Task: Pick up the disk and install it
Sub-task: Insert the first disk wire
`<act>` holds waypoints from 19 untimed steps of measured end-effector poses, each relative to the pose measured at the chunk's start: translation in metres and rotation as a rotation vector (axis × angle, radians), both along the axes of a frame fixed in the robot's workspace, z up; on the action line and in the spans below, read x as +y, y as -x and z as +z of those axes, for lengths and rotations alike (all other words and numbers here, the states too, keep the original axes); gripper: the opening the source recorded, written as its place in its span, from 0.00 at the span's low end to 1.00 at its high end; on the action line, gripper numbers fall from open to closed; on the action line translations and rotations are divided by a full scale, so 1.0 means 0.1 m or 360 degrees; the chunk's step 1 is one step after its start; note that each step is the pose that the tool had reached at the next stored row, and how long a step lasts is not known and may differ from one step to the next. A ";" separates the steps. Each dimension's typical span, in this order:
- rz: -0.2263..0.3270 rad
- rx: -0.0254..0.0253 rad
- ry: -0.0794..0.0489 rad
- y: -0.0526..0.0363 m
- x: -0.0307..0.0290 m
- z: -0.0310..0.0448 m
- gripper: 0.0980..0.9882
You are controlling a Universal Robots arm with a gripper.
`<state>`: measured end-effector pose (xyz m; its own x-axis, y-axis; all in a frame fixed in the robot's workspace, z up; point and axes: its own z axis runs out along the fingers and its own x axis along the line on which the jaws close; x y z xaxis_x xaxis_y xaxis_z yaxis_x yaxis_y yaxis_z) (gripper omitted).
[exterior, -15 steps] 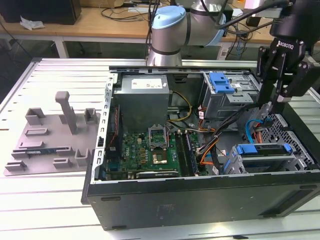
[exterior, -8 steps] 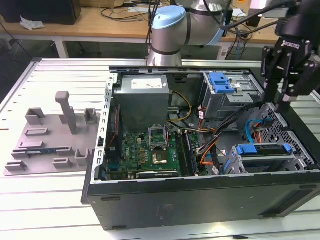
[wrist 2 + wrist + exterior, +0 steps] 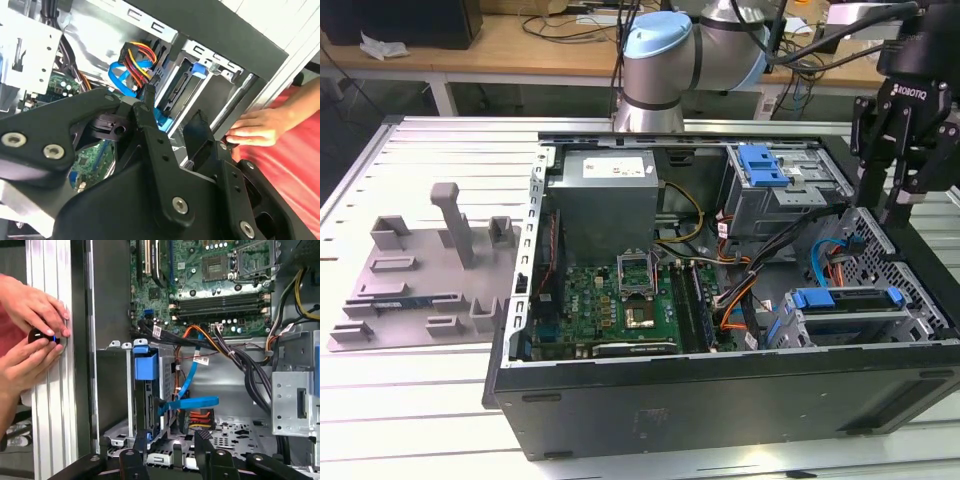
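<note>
Your gripper point(image 3: 885, 205) hangs over the corner of the computer case point(image 3: 720, 400) at the exterior view's right. Its fingers point(image 3: 131, 460) are apart with nothing between them, and both wrist views show that open gap.

The disk point(image 3: 847, 305) is not in the gripper. It already sits in the drive cage point(image 3: 800, 325) at that near corner of the case, with its blue carrier bracket point(image 3: 146, 366) at the cage mouth. So pick-up and placing look done. Call the task nearly or fully finished.

One hedge: the disk is seen edge-on in the first wrist view, so you can't tell whether it is pushed fully home or the bracket has clicked. A blue data cable point(image 3: 192, 402) runs past it, and its plug end is not clear enough to call connected.

Elsewhere in the case:
- The motherboard point(image 3: 620, 300) lies open.
- The grey metal box point(image 3: 605, 200) stands behind the motherboard.
- A separate blue latch point(image 3: 760, 165) sits on the upper bay.

The case lies on its side on a slatted metal table point(image 3: 440, 140). A grey fixture plate point(image 3: 420, 270) lies beside it on the exterior view's left. A wooden workbench point(image 3: 520, 45) with cables stands behind.

A person's hands point(image 3: 30, 325) are at the table edge just beside the case, holding a small black object point(image 3: 42, 336).
</note>
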<state>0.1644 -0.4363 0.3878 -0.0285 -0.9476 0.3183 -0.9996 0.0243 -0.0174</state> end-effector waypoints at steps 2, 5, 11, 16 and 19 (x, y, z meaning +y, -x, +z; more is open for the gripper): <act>-0.0103 -0.00001 0.0000 0.001 0.000 -0.058 0.45; -0.0156 -0.00003 0.0006 -0.002 0.008 -0.103 0.45; -0.0161 -0.00006 0.0050 -0.055 0.167 -0.222 0.28; -0.0161 0.00155 0.0054 -0.075 0.172 -0.322 0.28; -0.0150 0.00157 0.0064 -0.073 0.179 -0.358 0.28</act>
<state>0.1717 -0.4184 0.3520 -0.1139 -0.9274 0.3564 -0.9930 0.1179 -0.0104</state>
